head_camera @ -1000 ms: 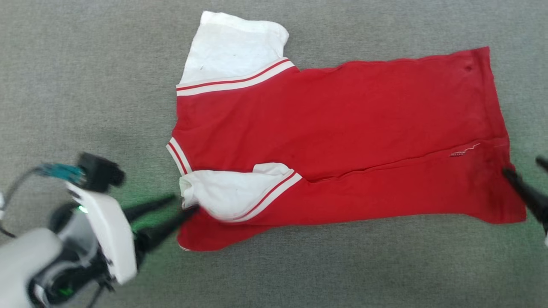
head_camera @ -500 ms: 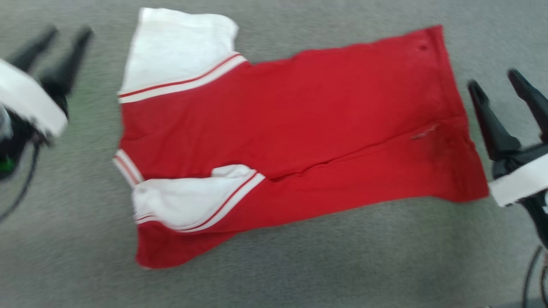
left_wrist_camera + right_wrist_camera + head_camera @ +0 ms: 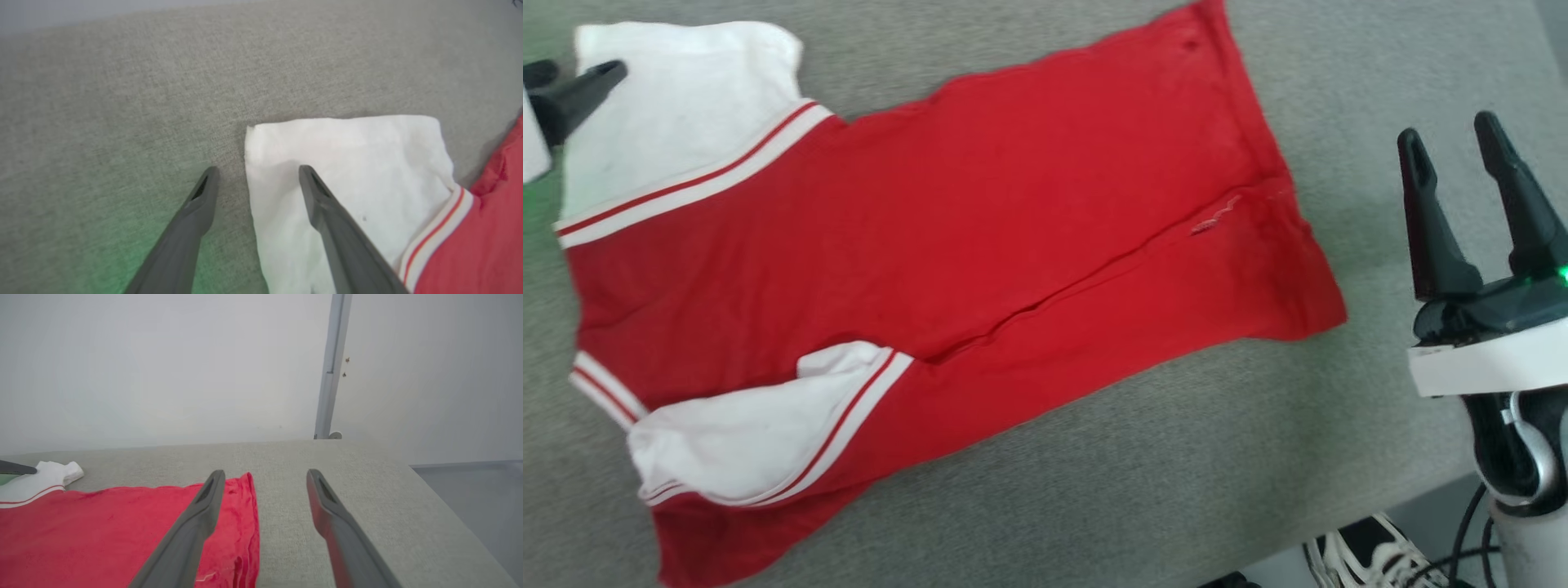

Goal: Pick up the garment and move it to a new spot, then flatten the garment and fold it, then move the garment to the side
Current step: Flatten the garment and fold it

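- Fabric of the red basketball jersey with white short sleeves and striped trim [image 3: 980, 204] is laid flat on the grey woven table cover [image 3: 1094, 482], plain red side up. Its near long side and near sleeve are folded inward.
- The left gripper [image 3: 255, 175] is spread wide and nothing is held. One finger is placed over the edge of the far white sleeve [image 3: 359, 163], the other over the bare cover.
- The right gripper [image 3: 1448, 132] is also spread and empty. It is kept beside the hem [image 3: 1258, 147], apart from it.
- The step in hand is judged to be the fold of the far long side.
- The sleeve edge should be taken deep between the fingers, low at the cover, because thin cloth is easily lost.
- The far hem corner [image 3: 1207, 20] should be pinched by the right gripper, and both ends should be lifted equally, so that the fold line is kept straight.
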Available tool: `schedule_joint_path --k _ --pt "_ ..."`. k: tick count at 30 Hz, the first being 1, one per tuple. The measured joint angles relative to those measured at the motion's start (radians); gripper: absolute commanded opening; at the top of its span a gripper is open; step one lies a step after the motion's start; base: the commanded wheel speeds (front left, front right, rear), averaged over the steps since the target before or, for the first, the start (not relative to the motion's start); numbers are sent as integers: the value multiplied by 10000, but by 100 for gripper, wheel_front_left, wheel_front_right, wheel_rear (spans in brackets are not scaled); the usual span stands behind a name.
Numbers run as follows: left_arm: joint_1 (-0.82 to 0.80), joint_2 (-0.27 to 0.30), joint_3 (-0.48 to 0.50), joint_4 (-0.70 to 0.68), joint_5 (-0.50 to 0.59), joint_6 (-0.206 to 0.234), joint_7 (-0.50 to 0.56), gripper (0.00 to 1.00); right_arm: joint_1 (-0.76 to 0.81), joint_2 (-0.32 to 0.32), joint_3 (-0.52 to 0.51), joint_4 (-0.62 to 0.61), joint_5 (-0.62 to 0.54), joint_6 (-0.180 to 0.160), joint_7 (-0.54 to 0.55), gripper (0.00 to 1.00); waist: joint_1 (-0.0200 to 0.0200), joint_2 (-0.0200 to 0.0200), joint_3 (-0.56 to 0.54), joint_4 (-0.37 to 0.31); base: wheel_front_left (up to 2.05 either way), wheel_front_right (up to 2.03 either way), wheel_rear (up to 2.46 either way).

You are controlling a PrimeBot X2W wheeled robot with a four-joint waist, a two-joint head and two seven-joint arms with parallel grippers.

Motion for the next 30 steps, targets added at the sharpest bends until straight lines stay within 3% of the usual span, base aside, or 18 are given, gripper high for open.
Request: schedule_joint_path --k 4,8,9,10,12,13,20,30 --pt "-548 330 -102 59 -374 -54 1743 100 160 98 77 117 44 0 -90 100 0 0 140 -311 0 0 0" --pt "-1060 416 -226 67 -290 54 2656 100 165 119 244 173 123 0 -100 100 0 0 379 -448 0 0 0" --pt "-1144 364 -213 75 -430 65 2934 85 164 113 295 182 157 0 -61 100 0 1 434 -467 0 0 0" --pt "-1227 364 -196 56 -627 59 3214 61 159 109 362 194 201 0 -50 100 0 1 484 -480 0 0 0" --pt "-1367 353 -171 -8 -798 -6 3605 30 100 81 437 205 207 0 -4 100 0 0 574 -485 0 0 0" --pt "-1387 332 -163 -61 -798 -25 3651 0 19 38 472 224 222 0 48 100 0 0 610 -474 0 0 0" --pt "-1402 27 -157 -153 -780 -140 3427 0 -955 -343 830 550 213 0 537 100 0 0 732 -289 0 0 0" --pt "-1391 -863 -242 -299 -520 -569 2583 0 -4249 -1866 1977 2838 376 4 3055 100 0 0 778 536 0 0 0"
